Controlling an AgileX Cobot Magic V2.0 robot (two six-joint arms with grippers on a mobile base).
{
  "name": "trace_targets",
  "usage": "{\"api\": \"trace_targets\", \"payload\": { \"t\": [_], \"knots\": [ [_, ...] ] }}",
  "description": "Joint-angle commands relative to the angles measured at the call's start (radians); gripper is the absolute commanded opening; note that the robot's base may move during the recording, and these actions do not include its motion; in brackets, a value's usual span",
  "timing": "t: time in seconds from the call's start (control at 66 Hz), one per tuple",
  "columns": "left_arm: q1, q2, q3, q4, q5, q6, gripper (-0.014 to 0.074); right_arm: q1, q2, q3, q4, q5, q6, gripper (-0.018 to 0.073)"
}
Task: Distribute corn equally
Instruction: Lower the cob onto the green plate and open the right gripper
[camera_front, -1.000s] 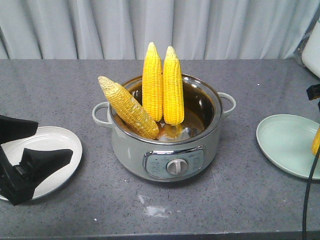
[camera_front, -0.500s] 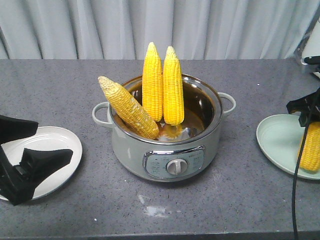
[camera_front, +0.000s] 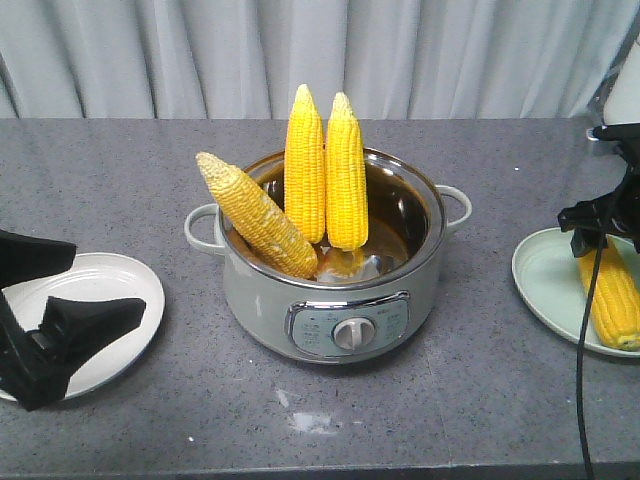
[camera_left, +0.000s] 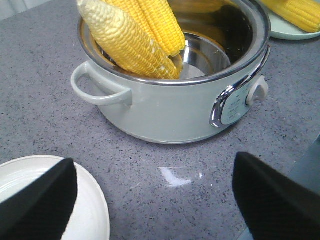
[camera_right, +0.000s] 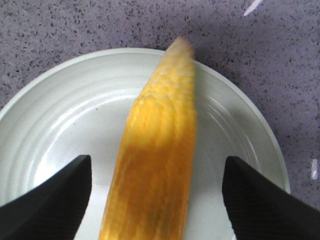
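Cob lowered onto plate, right tool spread

One pot is counted. Four corn cobs are counted: three in the pot and a fourth cob on a plate. Two plates are counted: one white plate and one green plate.

Centre frame: the pot occupies the worktop. Three cobs project above its rim, two upright at the back and one leaning out over the left rim. Open worktop lies on both sides and in front.

Lower left: the left tool, jaws apart, sits over the white plate.

Right edge: the right tool, jaws spread, straddles a fourth cob on the green plate. A cable hangs across that plate's front.
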Motion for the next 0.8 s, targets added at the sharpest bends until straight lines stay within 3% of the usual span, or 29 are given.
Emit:
{"api": "trace_targets", "payload": {
  "t": [0.0, 0.485, 0.788],
  "knots": [
    [-0.007, -0.006, -0.029, -0.035, -0.047, 0.0, 0.0589, -0.005, -0.046, -0.025, 0.001, -0.032, 0.006, 0.0539],
    [-0.007, -0.006, -0.029, -0.034, -0.05, 0.001, 0.0589, 0.001, -0.265, 0.05, 0.086, 0.013, 0.0, 0.0539],
    [-0.007, -0.006, -0.029, -0.034, -0.062, 0.001, 0.0589, 0.001, -0.545, 0.284, 0.267, -0.049, -0.125, 0.0529]
  ]
}}
